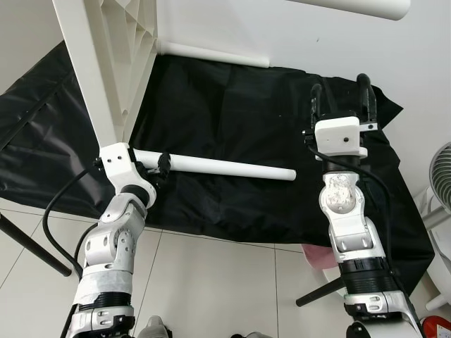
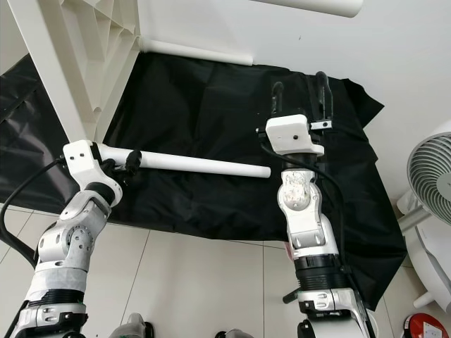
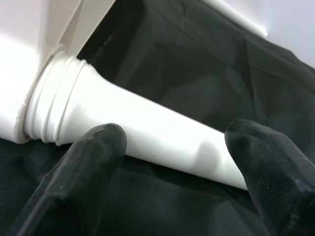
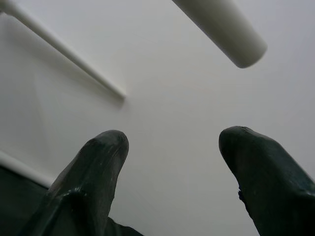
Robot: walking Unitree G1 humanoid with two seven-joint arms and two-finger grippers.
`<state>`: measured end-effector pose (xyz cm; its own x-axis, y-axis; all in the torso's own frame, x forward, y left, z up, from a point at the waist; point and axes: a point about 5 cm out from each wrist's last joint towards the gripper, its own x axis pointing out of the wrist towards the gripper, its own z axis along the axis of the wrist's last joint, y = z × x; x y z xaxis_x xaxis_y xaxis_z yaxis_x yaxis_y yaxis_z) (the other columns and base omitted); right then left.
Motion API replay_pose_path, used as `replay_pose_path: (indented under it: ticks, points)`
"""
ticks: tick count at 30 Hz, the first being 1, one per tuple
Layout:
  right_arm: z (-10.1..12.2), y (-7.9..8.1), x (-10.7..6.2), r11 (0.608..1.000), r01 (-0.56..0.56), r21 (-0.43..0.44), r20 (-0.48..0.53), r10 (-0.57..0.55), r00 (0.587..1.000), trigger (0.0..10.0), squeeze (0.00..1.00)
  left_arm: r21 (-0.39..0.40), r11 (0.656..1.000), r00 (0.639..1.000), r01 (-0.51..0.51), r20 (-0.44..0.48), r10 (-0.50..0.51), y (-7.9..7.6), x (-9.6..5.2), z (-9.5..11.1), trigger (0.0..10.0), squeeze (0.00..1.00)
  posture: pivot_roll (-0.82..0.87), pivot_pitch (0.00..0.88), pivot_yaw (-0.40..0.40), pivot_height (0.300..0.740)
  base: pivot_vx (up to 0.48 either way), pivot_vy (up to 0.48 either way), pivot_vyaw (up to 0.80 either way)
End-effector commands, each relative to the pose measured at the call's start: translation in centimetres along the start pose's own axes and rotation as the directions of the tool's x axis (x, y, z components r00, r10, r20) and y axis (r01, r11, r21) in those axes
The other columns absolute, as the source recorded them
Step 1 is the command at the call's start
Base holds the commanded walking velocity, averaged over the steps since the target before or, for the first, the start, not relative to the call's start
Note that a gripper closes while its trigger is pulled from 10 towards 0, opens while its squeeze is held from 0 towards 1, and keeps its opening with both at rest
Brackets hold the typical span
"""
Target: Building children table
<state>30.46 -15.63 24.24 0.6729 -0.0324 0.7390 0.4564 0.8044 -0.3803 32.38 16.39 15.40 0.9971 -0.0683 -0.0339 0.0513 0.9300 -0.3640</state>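
The white children's table top (image 1: pixel 106 63) stands on its edge at the upper left. A white table leg (image 1: pixel 225 167) juts out of its lower corner and runs level to the right over the black cloth (image 1: pixel 232 105). My left gripper (image 1: pixel 163 165) is at the leg's base, open, its fingers straddling the leg near the threaded collar (image 3: pixel 49 108) without closing on it. My right gripper (image 1: pixel 340 84) is raised over the cloth's right side, open and empty, pointing at the white wall. A second leg (image 1: pixel 352 7) sticks out at the top right.
A white tube (image 1: pixel 211 54) lies along the foot of the wall. A white fan (image 2: pixel 430 176) stands at the right. Black tripod legs (image 1: pixel 320 291) rest on the tiled floor near my feet, with a red object (image 2: pixel 426 327) at the lower right.
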Motion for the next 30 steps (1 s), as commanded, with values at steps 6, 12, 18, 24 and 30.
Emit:
replay_pose_path:
  ticks: [6, 12, 18, 24, 30]
  points:
    - [1.4, -0.8, -0.3, 0.988, 0.131, -0.084, 0.076, -0.125, 0.989, 10.0, 0.00, 0.002, 1.000, 0.999, 0.005, -0.034, -0.005, -0.3, 0.0, -0.7, 10.0, 0.00, 0.06, 0.111, -0.050, 0.740, 0.000, 0.000, 0.00]
    - [2.8, 0.3, 0.2, 0.986, 0.118, -0.119, 0.168, -0.097, 0.981, 10.0, 0.00, 0.009, 1.000, 1.000, 0.001, -0.024, -0.001, -0.2, 0.0, -0.5, 10.0, 0.00, 0.07, 0.107, -0.054, 0.740, 0.000, 0.000, 0.00]
    - [4.3, 1.5, 2.3, 0.989, 0.016, -0.146, 0.259, 0.023, 0.966, 10.0, 0.00, 0.012, 1.000, 1.000, 0.004, -0.022, -0.003, -0.4, 0.0, -0.4, 10.0, 0.00, 0.06, 0.111, -0.057, 0.740, 0.000, 0.000, 0.00]
    - [5.1, 1.4, 3.7, 0.981, -0.011, -0.195, 0.339, 0.078, 0.938, 10.0, 0.00, 0.007, 1.000, 1.000, 0.005, -0.018, -0.005, -0.5, 0.0, -0.3, 10.0, 0.00, 0.05, 0.116, -0.061, 0.740, 0.000, 0.000, 0.00]
    - [5.9, 1.3, 4.6, 0.973, -0.001, -0.230, 0.411, 0.098, 0.906, 10.0, 0.00, 0.003, 1.000, 1.000, 0.005, -0.017, -0.005, -0.6, 0.0, -0.3, 10.0, 0.00, 0.04, 0.120, -0.060, 0.740, 0.000, 0.000, 0.00]
